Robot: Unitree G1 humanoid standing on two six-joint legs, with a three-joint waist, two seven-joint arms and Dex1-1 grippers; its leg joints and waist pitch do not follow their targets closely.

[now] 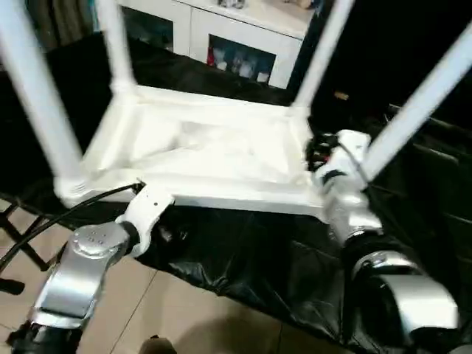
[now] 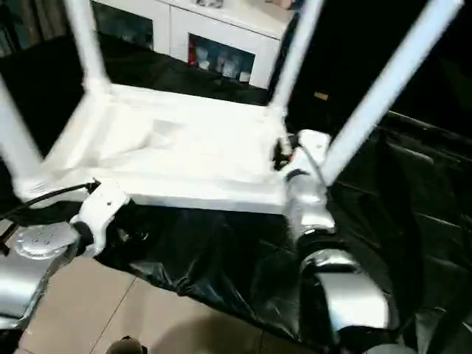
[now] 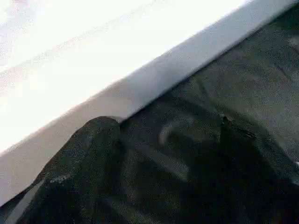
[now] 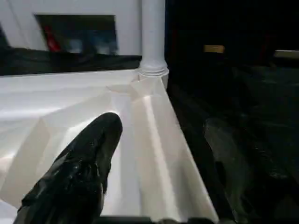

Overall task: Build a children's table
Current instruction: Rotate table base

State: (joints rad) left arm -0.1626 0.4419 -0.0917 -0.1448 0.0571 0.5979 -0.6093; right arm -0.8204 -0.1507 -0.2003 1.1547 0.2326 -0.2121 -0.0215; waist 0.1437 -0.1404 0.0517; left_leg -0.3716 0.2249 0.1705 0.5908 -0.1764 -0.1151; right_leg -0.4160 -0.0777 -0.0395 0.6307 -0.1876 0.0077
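The white tabletop [image 1: 199, 155] lies upside down on black sheeting, ribbed underside up. All its white legs stand in the corner sockets: far left [image 1: 118, 44], near left [image 1: 37, 96], far right [image 1: 321, 51], near right [image 1: 420, 103]. My left gripper [image 3: 163, 163] sits at the tabletop's near rim [image 3: 140, 79], close to the near-left corner, open with only black sheeting between its fingers. My right gripper [image 4: 159, 177] is open astride the right rim by the near-right leg. One finger [image 4: 79, 172] is over the ribbed underside and the other finger [image 4: 233, 163] is outside the rim.
Black sheeting [image 1: 243, 251] covers the work surface and hangs over its front edge. A white cabinet with glass doors [image 1: 243, 44] stands behind. Tiled floor [image 1: 184, 310] shows below. A black cable [image 1: 66, 214] runs along my left forearm, with a dark folding stand [image 1: 15, 236] at far left.
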